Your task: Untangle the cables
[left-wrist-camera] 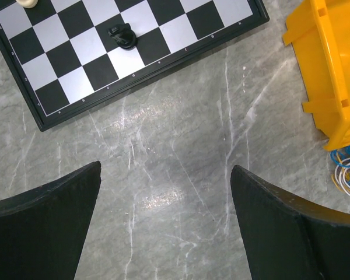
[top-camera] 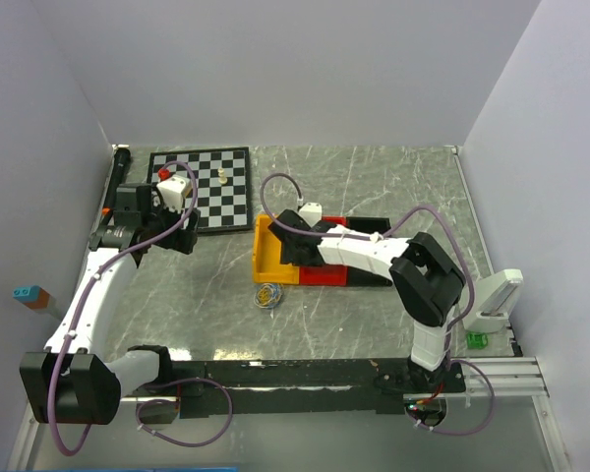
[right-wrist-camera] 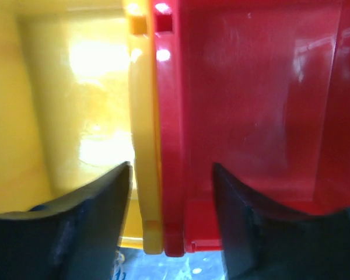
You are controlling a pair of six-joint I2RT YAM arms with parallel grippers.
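The cables (top-camera: 267,295) lie as a small tangled coil of blue, white and yellow wire on the grey marble table, just in front of the yellow bin (top-camera: 263,251). In the left wrist view the cables (left-wrist-camera: 349,170) show at the right edge, below the yellow bin (left-wrist-camera: 332,64). My left gripper (top-camera: 191,239) hovers over bare table beside the chessboard, open (left-wrist-camera: 166,175) and holding nothing. My right gripper (top-camera: 293,252) is down at the bins, open (right-wrist-camera: 170,169). Its fingers straddle the touching walls of the yellow bin (right-wrist-camera: 141,146) and the red bin (right-wrist-camera: 251,87), with a gap on each side.
A chessboard (top-camera: 202,187) with a few pieces sits at the back left; a black piece (left-wrist-camera: 123,36) stands on it. The red bin (top-camera: 324,275) adjoins the yellow one, with a black tray (top-camera: 374,224) on the red bin's other side. A white stand (top-camera: 497,300) and a green item (top-camera: 475,339) are at the right edge.
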